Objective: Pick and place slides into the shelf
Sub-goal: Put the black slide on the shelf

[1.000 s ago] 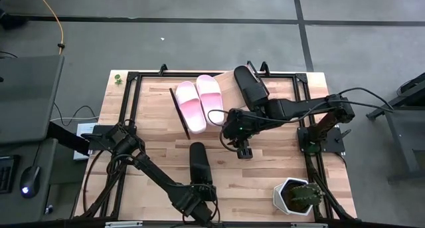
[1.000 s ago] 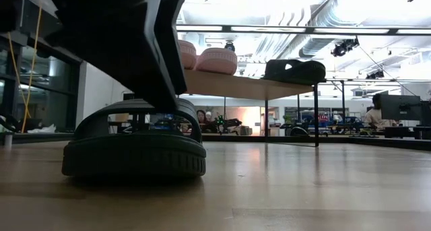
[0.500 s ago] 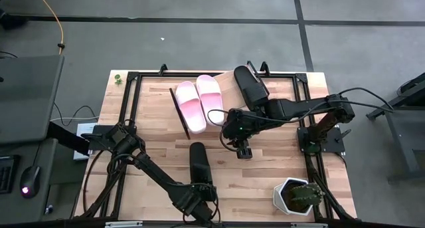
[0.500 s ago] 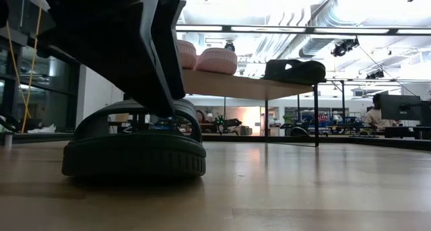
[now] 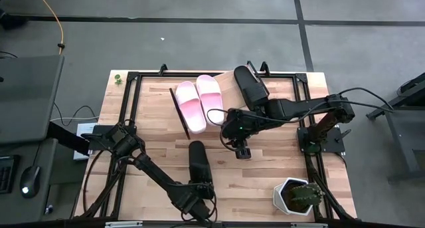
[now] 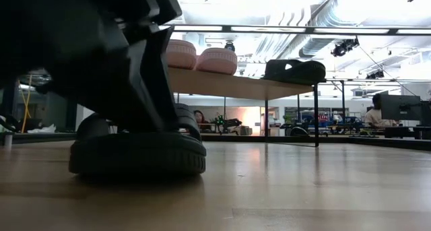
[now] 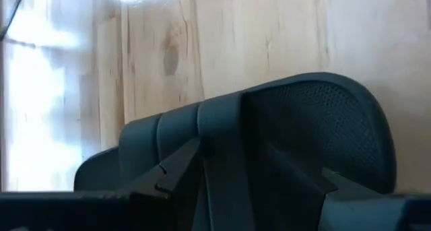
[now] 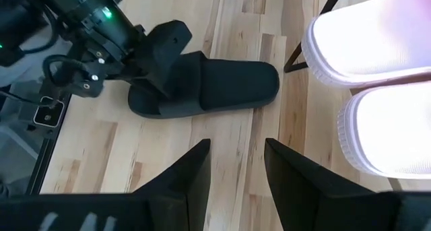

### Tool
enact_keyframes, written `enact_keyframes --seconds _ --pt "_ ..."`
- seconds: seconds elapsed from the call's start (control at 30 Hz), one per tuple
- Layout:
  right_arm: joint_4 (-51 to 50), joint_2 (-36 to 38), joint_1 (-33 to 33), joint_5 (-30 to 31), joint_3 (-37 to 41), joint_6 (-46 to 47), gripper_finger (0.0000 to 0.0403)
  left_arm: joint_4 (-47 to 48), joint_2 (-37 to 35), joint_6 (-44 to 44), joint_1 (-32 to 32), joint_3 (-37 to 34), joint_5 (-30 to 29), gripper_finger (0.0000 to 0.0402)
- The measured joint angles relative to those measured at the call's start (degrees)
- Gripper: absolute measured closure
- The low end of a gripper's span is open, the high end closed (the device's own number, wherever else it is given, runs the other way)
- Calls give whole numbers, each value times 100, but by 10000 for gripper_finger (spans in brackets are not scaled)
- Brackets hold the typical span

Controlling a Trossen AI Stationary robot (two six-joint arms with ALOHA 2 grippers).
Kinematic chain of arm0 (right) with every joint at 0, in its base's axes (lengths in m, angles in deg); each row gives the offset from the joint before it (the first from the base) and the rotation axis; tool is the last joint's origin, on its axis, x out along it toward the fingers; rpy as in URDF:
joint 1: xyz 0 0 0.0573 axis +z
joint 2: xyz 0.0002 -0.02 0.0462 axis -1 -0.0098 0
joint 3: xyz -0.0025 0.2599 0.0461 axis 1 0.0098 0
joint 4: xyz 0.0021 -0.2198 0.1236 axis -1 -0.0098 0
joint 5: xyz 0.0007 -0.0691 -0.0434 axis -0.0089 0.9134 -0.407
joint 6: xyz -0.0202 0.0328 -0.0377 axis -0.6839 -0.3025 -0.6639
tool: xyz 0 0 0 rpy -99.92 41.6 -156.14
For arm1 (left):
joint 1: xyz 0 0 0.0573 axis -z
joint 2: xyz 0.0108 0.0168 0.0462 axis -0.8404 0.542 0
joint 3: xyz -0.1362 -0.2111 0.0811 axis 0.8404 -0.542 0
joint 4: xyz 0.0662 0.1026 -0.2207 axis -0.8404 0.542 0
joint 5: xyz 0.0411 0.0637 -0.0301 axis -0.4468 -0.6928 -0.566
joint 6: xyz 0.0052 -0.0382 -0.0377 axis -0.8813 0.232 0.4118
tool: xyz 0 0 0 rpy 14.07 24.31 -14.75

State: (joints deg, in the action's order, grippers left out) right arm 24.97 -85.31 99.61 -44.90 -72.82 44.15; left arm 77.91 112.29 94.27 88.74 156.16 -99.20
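Black slide (image 5: 198, 163) lies flat on the worktop (image 5: 265, 168), and my left gripper (image 5: 200, 188) sits at its 6 o'clock end, fingers spread either side of the strap. My right gripper (image 5: 243, 153), parted and empty, hovers toward 2 o'clock from it, beside the shelf (image 5: 223, 90) carrying two pink slides (image 5: 198, 102) and another black slide (image 5: 250, 86).

Left gripper (image 5: 197, 188) low, right gripper (image 5: 242, 151) parted
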Motion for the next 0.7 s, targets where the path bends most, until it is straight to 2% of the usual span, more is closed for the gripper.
enact_keyframes --seconds 0.2,0.7 --pt "36 0 0 0 0 2 273 19 9 16 -6 -5 -270 250" --pt "36 0 114 -20 0 0 273 30 24 25 -56 -11 -528 253"
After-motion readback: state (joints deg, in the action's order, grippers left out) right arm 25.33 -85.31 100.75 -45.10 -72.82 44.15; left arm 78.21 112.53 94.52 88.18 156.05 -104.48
